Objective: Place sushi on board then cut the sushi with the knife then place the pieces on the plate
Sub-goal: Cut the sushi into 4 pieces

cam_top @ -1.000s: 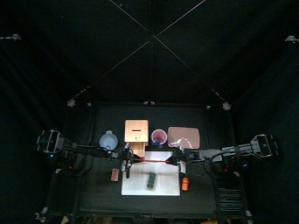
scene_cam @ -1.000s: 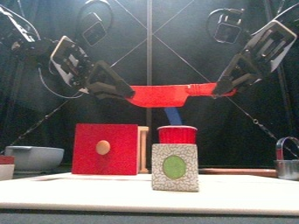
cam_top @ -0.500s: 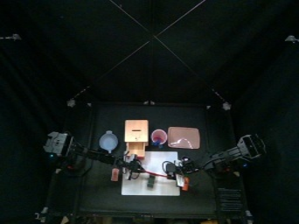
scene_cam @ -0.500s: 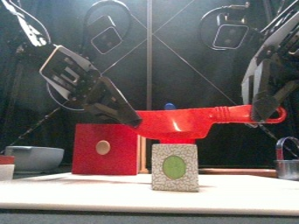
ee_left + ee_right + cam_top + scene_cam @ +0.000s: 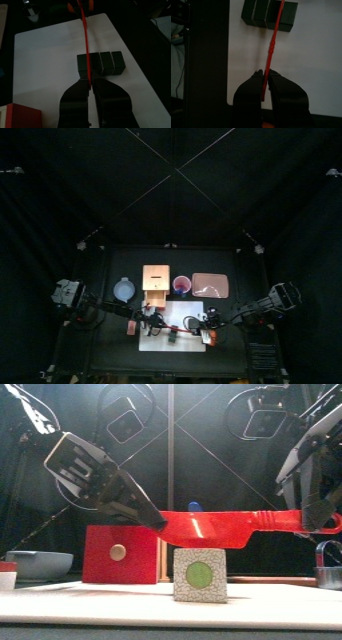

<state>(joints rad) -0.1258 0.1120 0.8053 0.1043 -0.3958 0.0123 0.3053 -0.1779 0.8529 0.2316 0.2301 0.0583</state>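
The sushi roll [image 5: 201, 575] of dark green blocks [image 5: 100, 64] lies on the white cutting board [image 5: 174, 341] near the table's front. The red knife [image 5: 221, 527] hangs level just above it, its blade crossing the roll [image 5: 270, 16] between two blocks. My left gripper [image 5: 160, 522] is shut on the blade's tip end [image 5: 84, 35]. My right gripper [image 5: 318, 525] is shut on the handle end, with the blade [image 5: 273, 42] running out from its jaws. In the top view both grippers [image 5: 151, 325] [image 5: 201, 325] flank the roll [image 5: 175, 318] over the board.
Behind the board stand the wooden box with a red drawer front [image 5: 118, 554], the red cup [image 5: 181, 284] and the pink tray [image 5: 211, 284]. The blue-grey bowl [image 5: 34, 564] sits at the left, a metal cutter [image 5: 330, 552] at the right.
Both arms have come forward and down with the knife held between them. It has dropped from over the back of the board to just over the roll.
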